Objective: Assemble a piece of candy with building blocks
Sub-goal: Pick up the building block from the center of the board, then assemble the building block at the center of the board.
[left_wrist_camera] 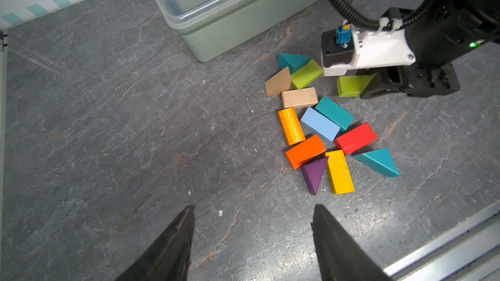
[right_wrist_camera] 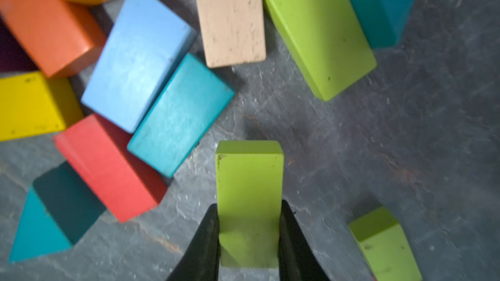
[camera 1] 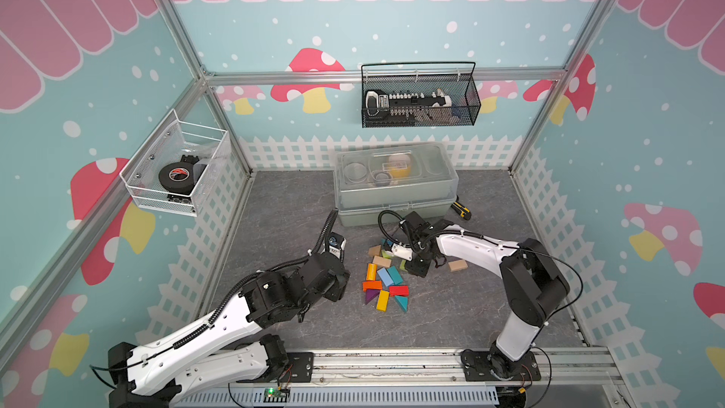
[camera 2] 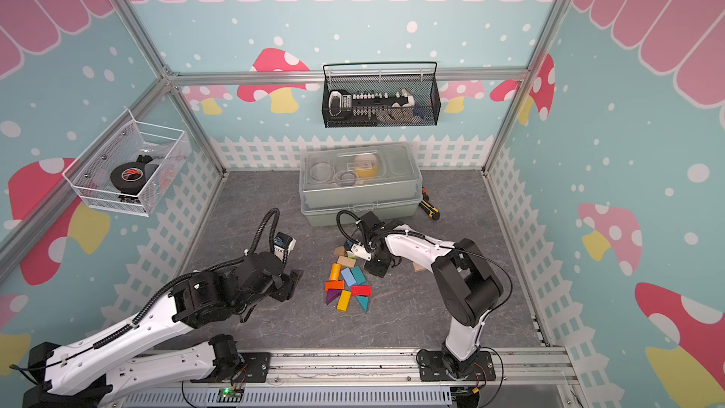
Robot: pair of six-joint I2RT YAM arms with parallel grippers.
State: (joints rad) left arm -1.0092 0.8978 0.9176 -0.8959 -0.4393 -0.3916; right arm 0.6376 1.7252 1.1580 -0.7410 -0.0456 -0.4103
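Your right gripper (right_wrist_camera: pixel 249 205) is clamped on a lime-green block (right_wrist_camera: pixel 249 174), left gripper (left_wrist_camera: pixel 253 207) apart: the pick looks made, so lift straight up.

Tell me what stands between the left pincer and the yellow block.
The purple wedge lies beside the yellow block on the side facing the open left pincer; otherwise only bare table.

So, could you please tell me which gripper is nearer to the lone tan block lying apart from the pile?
Right. The right gripper, jaws shut on a green block, is close by the lone tan block; the left gripper hovers open across the pile.
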